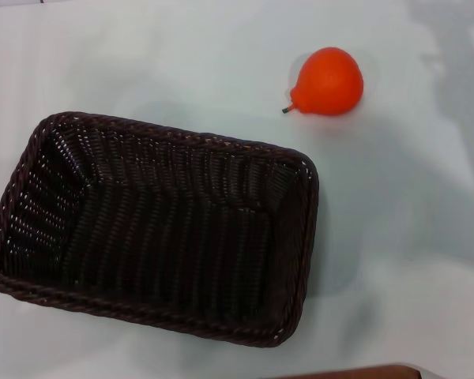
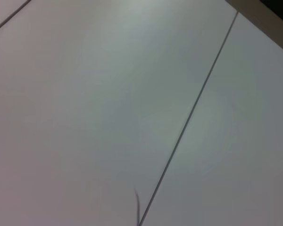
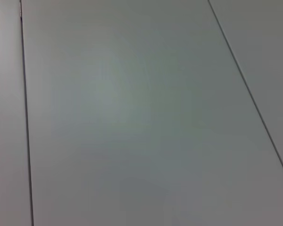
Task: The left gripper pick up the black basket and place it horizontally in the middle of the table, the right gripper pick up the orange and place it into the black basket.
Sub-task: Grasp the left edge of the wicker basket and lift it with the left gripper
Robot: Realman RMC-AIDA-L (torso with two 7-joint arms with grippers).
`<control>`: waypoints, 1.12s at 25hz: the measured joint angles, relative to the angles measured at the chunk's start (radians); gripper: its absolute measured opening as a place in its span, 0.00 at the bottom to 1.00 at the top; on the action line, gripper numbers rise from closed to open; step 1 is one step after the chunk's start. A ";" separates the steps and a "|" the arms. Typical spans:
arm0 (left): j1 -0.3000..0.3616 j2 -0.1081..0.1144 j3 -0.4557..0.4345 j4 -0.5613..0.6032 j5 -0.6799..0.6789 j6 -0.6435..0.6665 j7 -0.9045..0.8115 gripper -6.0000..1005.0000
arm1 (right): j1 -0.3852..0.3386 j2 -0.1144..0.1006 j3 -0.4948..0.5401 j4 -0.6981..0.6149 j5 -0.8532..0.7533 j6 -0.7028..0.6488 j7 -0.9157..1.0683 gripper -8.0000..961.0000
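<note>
In the head view the black basket lies on the table at the centre-left. It is a large, dark woven rectangle with a braided rim, and it is empty. The orange pear rests on the table beyond the basket's far right corner, its small dark stem pointing left. It is apart from the basket. Neither gripper shows in any view. Both wrist views show mostly pale flat panels with thin dark seams.
A soft grey shadow falls on the table at the top right of the head view. A brown edge strip shows at the table's near side. Bare tabletop lies to the right of the basket.
</note>
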 joint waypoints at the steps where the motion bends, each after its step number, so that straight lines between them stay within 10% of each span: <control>1: 0.000 0.001 0.000 0.003 0.000 -0.002 -0.008 0.60 | 0.000 0.000 0.001 0.000 0.000 0.000 0.000 0.79; 13: 0.004 0.019 0.110 0.069 0.000 0.015 -0.075 0.79 | 0.002 0.000 0.001 0.001 0.000 0.007 0.000 0.79; 28: -0.026 0.135 0.329 0.703 0.461 0.011 -0.817 0.78 | 0.009 -0.001 0.002 0.001 0.000 0.021 0.000 0.79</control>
